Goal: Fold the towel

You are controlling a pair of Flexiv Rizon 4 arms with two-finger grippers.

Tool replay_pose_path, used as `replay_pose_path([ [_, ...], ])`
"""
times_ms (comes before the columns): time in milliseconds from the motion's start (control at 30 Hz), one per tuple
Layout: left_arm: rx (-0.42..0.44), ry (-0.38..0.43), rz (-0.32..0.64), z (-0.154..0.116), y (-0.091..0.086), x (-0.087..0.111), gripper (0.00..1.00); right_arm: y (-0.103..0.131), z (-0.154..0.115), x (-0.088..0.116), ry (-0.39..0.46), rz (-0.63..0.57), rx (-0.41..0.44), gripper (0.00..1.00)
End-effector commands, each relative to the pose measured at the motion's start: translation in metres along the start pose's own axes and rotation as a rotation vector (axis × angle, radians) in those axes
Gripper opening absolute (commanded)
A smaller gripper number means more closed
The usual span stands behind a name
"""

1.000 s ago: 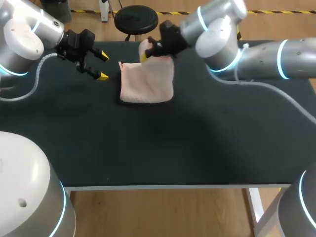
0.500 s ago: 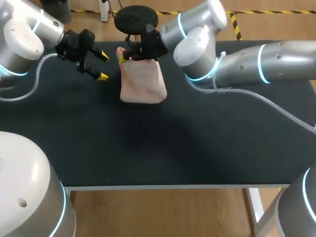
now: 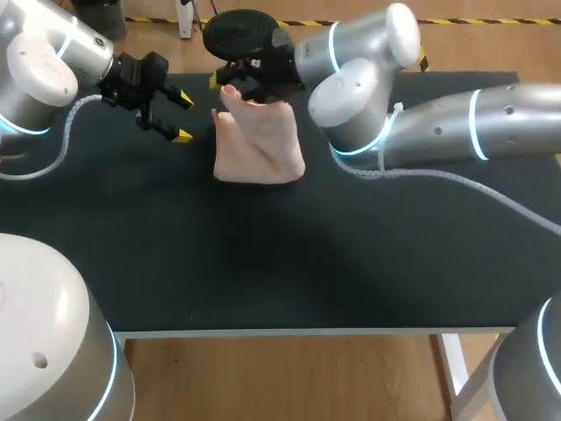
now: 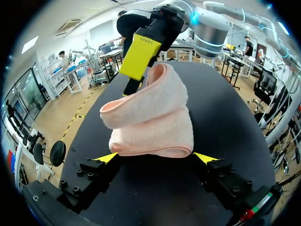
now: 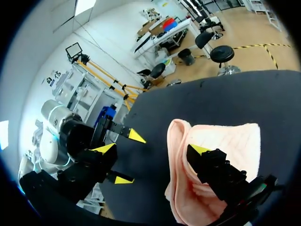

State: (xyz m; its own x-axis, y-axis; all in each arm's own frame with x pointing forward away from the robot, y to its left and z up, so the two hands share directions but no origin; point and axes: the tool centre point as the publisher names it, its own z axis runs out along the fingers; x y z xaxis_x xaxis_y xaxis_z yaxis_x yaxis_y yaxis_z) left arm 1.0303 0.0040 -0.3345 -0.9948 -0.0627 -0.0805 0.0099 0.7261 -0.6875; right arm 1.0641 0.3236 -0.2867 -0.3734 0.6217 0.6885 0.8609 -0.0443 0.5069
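- The black table [image 3: 351, 263] is seen with the pink towel [image 3: 260, 145] lying on its far half, left of the middle; the towel's near edge rests flat on the table while its far edge is raised.
- The right arm [image 3: 438, 123] has been swung across from the right over the last second, so that its wrist is now held above the towel's far edge.
- The left arm [image 3: 44, 70] has not been moved; it is kept at the far left, well apart from the fold.
- The towel has been drawn over itself: a layer that was spread wide a second ago is now gathered into a rolled lip [image 4: 153, 122] standing above the flat layer. The fold is judged about half made, with the lifted edge still to be laid down on the left side.
- The left gripper [image 3: 184, 117] is held with its fingers spread and nothing between them; in its wrist view the towel lies just ahead of the tips.
- The right gripper [image 3: 226, 85] is open at the towel's raised far edge; only one finger [image 5: 200, 149] is shown in its own view.
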Motion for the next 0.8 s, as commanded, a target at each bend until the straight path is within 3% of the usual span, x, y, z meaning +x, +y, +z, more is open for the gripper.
replay_pose_path([
  [33,0.002,-0.002,0.001,0.0,0.0,0.001,1.0,0.006,-0.031,-0.003,-0.014,-0.04,-0.035,1.0],
  [233,0.002,-0.002,0.001,0.0,0.0,0.001,1.0,0.024,-0.079,-0.037,-0.131,-0.078,-0.152,1.0],
  [400,0.002,-0.002,0.001,0.0,0.0,0.001,1.0,0.022,-0.104,-0.068,-0.21,-0.052,-0.169,1.0],
  [600,0.002,-0.002,0.001,0.0,0.0,0.001,1.0,0.011,-0.105,-0.095,-0.276,-0.064,-0.144,1.0],
  [767,0.002,-0.002,0.001,0.0,0.0,0.001,1.0,0.016,-0.093,-0.112,-0.282,-0.098,-0.134,1.0],
  [800,0.002,-0.002,0.001,0.0,0.0,0.001,1.0,0.019,-0.091,-0.116,-0.296,-0.102,-0.142,0.82],
])
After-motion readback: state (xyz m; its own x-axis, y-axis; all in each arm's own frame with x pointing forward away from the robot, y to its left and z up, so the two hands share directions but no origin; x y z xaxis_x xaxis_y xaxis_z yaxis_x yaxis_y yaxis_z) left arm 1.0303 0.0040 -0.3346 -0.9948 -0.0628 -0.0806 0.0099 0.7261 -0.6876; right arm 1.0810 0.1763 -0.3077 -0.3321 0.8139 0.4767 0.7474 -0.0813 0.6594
